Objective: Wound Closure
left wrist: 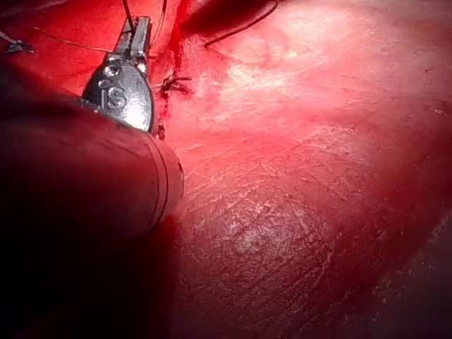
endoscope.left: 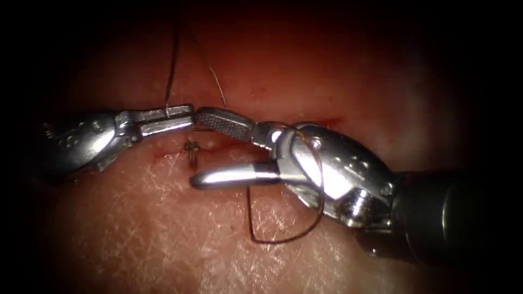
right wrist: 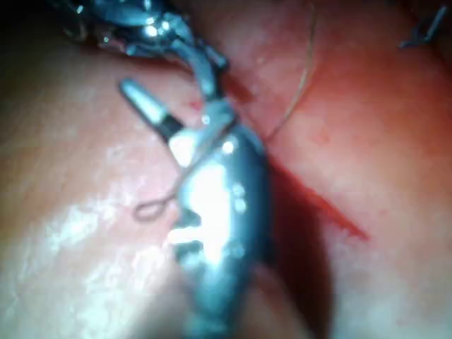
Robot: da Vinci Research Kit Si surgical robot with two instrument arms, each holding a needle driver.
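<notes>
The glistening pink-red tissue (endoscope.left: 163, 228) spans the endoscope view, its cut (endoscope.left: 180, 149) running across the middle. The right arm's steel end effector (endoscope.left: 193, 147) reaches in from the right, nearly level, jaws spread wide and holding nothing, with dark thread (endoscope.left: 283, 237) looped round its wrist. The left arm's end effector (endoscope.left: 188, 117) lies level from the left, jaws clamped on the thread rising upward. A small dark knot (endoscope.left: 190, 147) sits on the cut. The needle, perhaps hidden, cannot be made out.
</notes>
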